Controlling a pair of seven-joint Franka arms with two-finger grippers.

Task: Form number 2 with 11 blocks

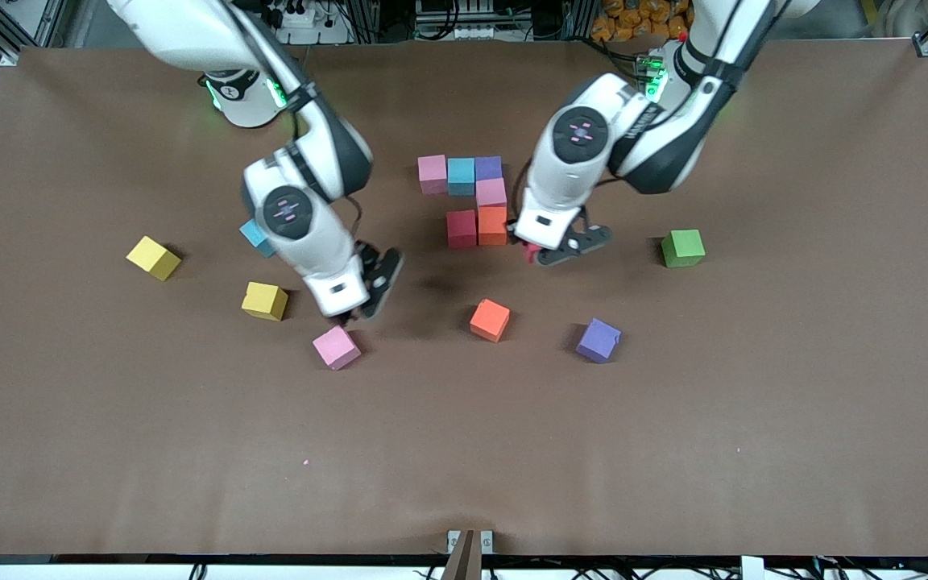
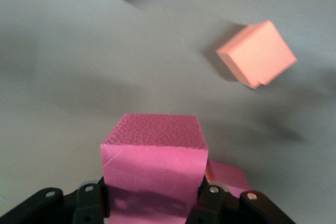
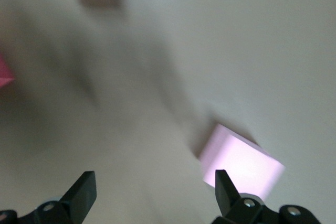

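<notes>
My left gripper [image 1: 534, 251] [image 2: 152, 195] is shut on a red cube [image 2: 152, 156], held high beside the orange cube [image 1: 492, 225] of the started figure. That figure has a row of pink [image 1: 432, 173], blue [image 1: 461, 176] and purple [image 1: 488, 168], a pink cube [image 1: 491, 193] under the purple, then red [image 1: 461, 228] beside the orange. My right gripper [image 1: 361, 308] [image 3: 152, 190] hangs open just over a loose pink cube [image 1: 336, 347] [image 3: 241, 163], which lies off to one finger's side, not between them. Loose orange [image 1: 490, 320] [image 2: 257, 53] and purple [image 1: 598, 340] cubes lie nearer the camera.
Two yellow cubes [image 1: 153, 258] [image 1: 264, 300] lie toward the right arm's end. A blue cube [image 1: 254, 235] is half hidden by the right arm. A green cube [image 1: 682, 247] sits toward the left arm's end. The brown table [image 1: 464, 451] stretches wide nearer the camera.
</notes>
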